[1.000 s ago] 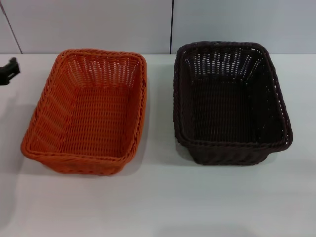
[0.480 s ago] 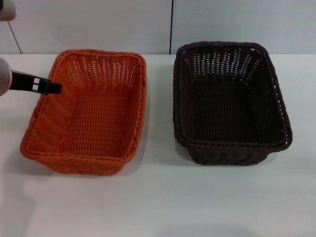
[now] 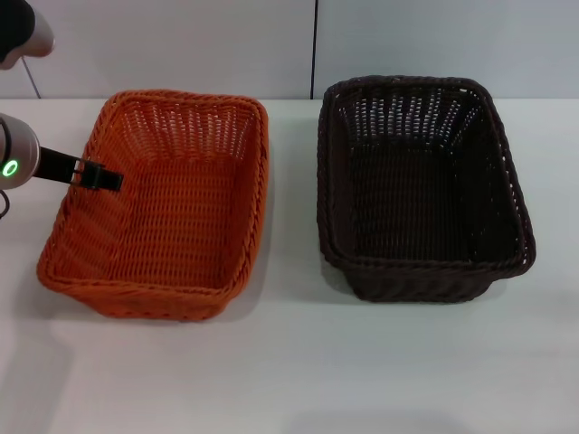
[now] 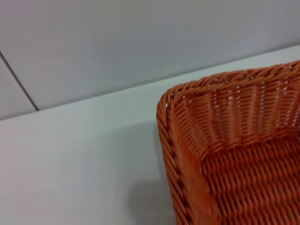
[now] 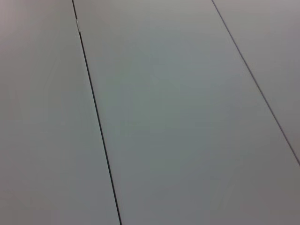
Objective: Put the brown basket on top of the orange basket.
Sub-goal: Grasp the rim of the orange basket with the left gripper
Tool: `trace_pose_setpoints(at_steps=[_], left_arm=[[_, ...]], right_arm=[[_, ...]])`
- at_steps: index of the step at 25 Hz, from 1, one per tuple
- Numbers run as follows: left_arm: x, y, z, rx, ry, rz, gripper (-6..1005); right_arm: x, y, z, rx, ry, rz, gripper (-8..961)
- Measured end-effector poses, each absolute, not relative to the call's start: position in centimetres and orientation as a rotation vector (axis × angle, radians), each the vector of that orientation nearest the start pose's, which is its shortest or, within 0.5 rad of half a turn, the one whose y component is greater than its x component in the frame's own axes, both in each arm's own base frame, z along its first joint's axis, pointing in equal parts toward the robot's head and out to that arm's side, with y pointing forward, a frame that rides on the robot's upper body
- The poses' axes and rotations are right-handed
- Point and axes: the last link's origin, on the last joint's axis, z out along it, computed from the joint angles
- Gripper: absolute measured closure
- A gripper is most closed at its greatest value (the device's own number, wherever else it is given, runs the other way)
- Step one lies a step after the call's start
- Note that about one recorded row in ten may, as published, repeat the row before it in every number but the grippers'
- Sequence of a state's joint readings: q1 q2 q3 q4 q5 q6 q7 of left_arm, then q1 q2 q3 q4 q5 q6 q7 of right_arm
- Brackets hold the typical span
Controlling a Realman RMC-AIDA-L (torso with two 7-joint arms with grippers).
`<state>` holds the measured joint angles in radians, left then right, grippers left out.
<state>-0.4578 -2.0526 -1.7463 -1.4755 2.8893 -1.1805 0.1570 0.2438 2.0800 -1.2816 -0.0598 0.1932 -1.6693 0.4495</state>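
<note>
The left gripper, a slim black tool on a grey wrist with a green ring light, pokes in over the left rim of the bright orange rectangular woven basket; I cannot tell whether its fingers are parted or closed. The dark brown, nearly black woven basket sits well apart to the right on the white table, not yet lifted. My worry is how the arm meets the basket it is about to grip: a nudge or rough grab there would shove the orange one and spoil the stacking spot. The gripper's tips are too small to read in the head view, the left wrist view shows only an orange corner, and the right gripper is nowhere in sight.
</note>
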Motion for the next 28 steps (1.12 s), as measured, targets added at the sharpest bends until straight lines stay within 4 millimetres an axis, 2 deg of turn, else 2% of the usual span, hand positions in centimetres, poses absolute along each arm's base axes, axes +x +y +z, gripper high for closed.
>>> trace_pose_setpoints(at_steps=[18, 25, 28], left_arm=[[-24.1, 40.9, 4.0, -1.973, -1.093, 0.366, 220], [-24.4, 41.2, 3.9, -2.009, -1.069, 0.402, 220], [-24.5, 41.1, 3.9, -2.011, -1.062, 0.405, 320]], right_arm=[[37.6, 24.0, 8.2, -1.056, 0.467, 0.981, 132], [37.5, 24.2, 8.2, -1.064, 0.470, 0.980, 132], [37.5, 24.2, 8.2, -1.065, 0.468, 0.981, 131]])
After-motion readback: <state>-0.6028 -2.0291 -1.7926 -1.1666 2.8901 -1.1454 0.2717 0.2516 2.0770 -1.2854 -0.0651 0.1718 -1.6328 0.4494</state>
